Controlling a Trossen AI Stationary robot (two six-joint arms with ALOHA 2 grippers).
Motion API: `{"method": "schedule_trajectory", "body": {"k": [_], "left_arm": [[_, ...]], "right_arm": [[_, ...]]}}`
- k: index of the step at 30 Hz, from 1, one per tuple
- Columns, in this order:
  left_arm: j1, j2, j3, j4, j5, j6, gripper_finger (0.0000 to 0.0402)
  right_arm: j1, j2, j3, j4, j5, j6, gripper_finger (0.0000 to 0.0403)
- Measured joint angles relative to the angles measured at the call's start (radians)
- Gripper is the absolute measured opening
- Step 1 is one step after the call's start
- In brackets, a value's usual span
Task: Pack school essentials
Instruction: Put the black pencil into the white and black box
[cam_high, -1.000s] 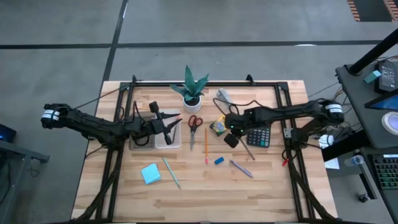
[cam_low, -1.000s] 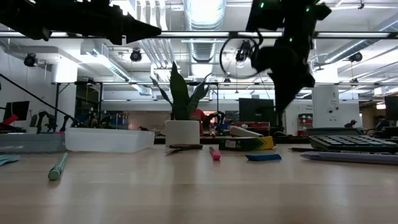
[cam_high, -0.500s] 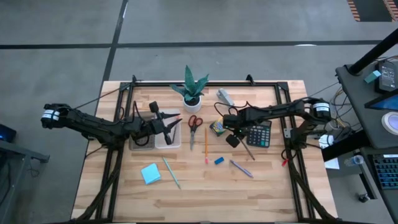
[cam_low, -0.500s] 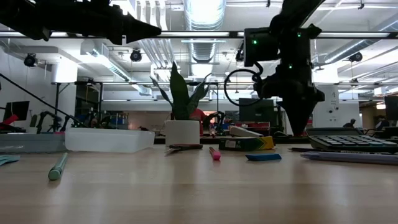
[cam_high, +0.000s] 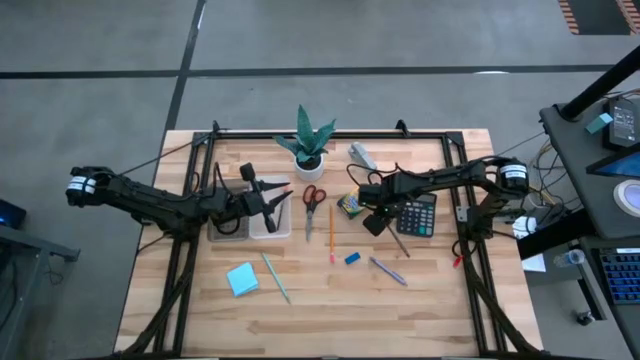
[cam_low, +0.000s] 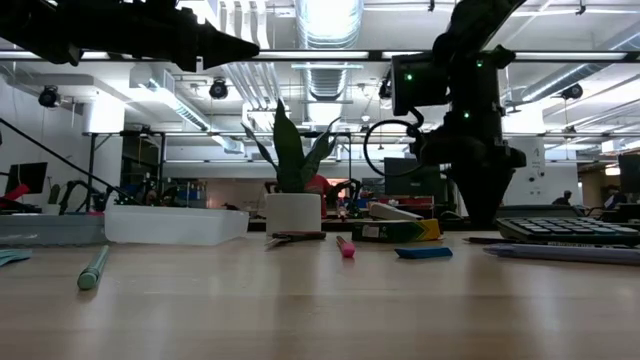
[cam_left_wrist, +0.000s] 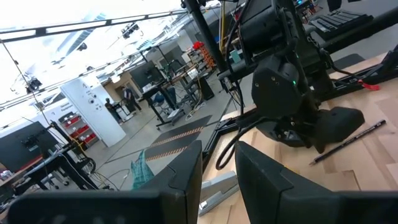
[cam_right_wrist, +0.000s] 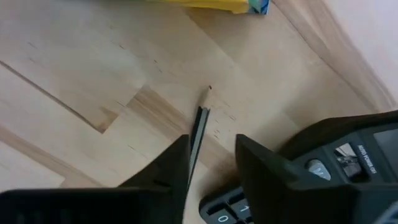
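My right gripper points down, open, just above the table beside the calculator. A thin dark pencil lies flat on the wood and runs in between its fingers; I cannot tell whether they touch it. The yellow-green crayon box, red-handled scissors, orange pencil, blue eraser, purple pen, green pen and light-blue notepad lie loose on the table. My left gripper hangs level and open above a clear tray, with nothing in it.
A green plant in a white pot stands at the far middle, with a grey-white object to its right. The calculator lies close against my right gripper's side. Black frame rails run along the table's left, right and far edges.
My right gripper has sunk toward the table beside the calculator and has tipped to point straight down. In the low view its tip has gone from a narrow point to a broader end: it has opened.
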Motion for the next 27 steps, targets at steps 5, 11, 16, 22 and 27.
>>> {"method": "schedule_trajectory", "body": {"k": [5,11,16,22,27], "left_arm": [[0.0,0.0,0.0,0.001,0.0,0.0,0.008],[0.0,0.0,0.0,0.0,0.0,0.0,0.008],[0.0,0.0,0.0,0.0,0.0,0.0,0.008],[0.0,0.0,0.0,0.0,0.0,0.0,0.008],[0.0,0.0,0.0,0.0,0.0,0.0,0.008]], "right_arm": [[0.0,0.027,0.0,0.009,0.001,0.0,0.0173],[0.0,0.065,0.0,0.018,0.003,-0.027,0.0193],[0.0,0.092,0.002,0.039,0.001,-0.044,0.0188],[0.001,0.108,0.002,0.049,-0.002,-0.043,0.0161],[0.001,0.108,0.002,0.06,-0.009,-0.005,0.0114]]}}
